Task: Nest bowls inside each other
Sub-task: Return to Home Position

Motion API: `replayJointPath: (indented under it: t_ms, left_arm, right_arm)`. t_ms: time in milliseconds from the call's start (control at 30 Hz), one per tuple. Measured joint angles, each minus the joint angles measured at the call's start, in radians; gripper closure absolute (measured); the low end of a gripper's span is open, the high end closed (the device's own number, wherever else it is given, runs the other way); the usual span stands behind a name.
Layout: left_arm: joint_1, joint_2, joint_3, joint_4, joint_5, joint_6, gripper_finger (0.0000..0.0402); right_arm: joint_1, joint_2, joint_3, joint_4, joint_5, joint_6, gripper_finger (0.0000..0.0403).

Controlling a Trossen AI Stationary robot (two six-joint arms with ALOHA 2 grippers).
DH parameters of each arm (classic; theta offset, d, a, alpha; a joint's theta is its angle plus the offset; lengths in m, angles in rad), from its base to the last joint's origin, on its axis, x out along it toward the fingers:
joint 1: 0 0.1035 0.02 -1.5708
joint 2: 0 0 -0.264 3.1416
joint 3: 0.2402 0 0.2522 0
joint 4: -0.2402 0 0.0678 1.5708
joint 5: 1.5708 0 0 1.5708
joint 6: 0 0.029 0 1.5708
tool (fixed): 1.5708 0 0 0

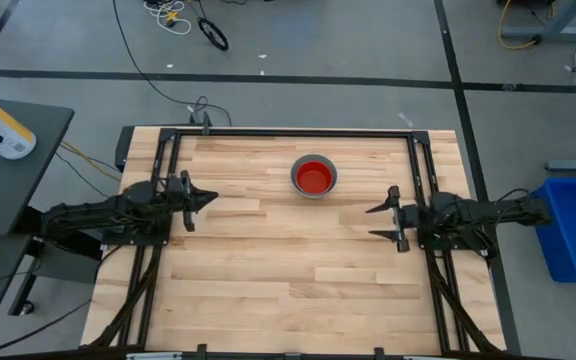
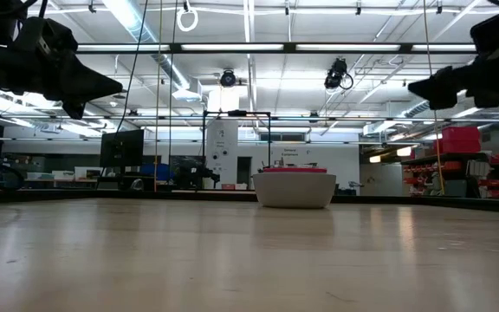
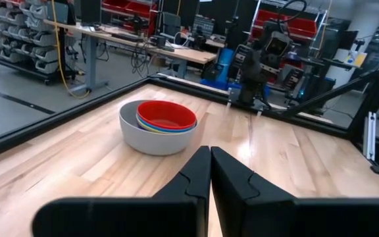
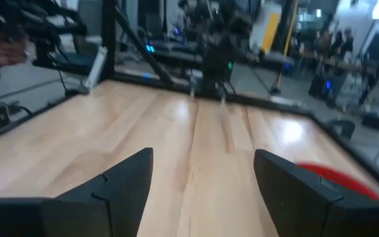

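The bowls stand as one nested stack (image 1: 314,178) on its base, toward the table's far side near the middle: a grey bowl (image 3: 151,139) outside, yellow and blue rims inside it, a red bowl (image 3: 168,115) on top. The low view shows the stack (image 2: 294,187) too, and the right wrist view shows only its red rim (image 4: 337,178). My left gripper (image 1: 211,199) hangs shut above the table's left side, pointing level toward the right. My right gripper (image 1: 371,222) hangs open above the right side, pointing level toward the left. Neither touches the stack.
A black frame (image 1: 298,133) runs along the table's far, left and right edges. Bare wood (image 1: 288,270) spreads between the arms and toward the near edge. A blue bin (image 1: 573,225) stands off the table at the right.
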Motion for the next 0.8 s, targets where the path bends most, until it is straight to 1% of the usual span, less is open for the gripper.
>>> replayJointPath:
  t_ms: [233, 533, 800]
  left_arm:
    - [0.000, 0.000, 0.001, -0.006, 0.003, -0.007, 0.0386]
    - [0.000, 0.000, 0.002, -0.009, 0.019, -0.014, 0.0386]
    - [0.000, 0.000, 0.002, -0.013, 0.021, -0.012, 0.0386]
  right_arm:
    - [0.055, -0.106, 0.000, -0.001, 0.026, -0.058, 0.0135]
    - [0.077, -0.105, 0.000, -0.003, 0.032, -0.069, 0.0159]
    - [0.057, -0.104, 0.000, -0.001, 0.052, -0.081, 0.0175]
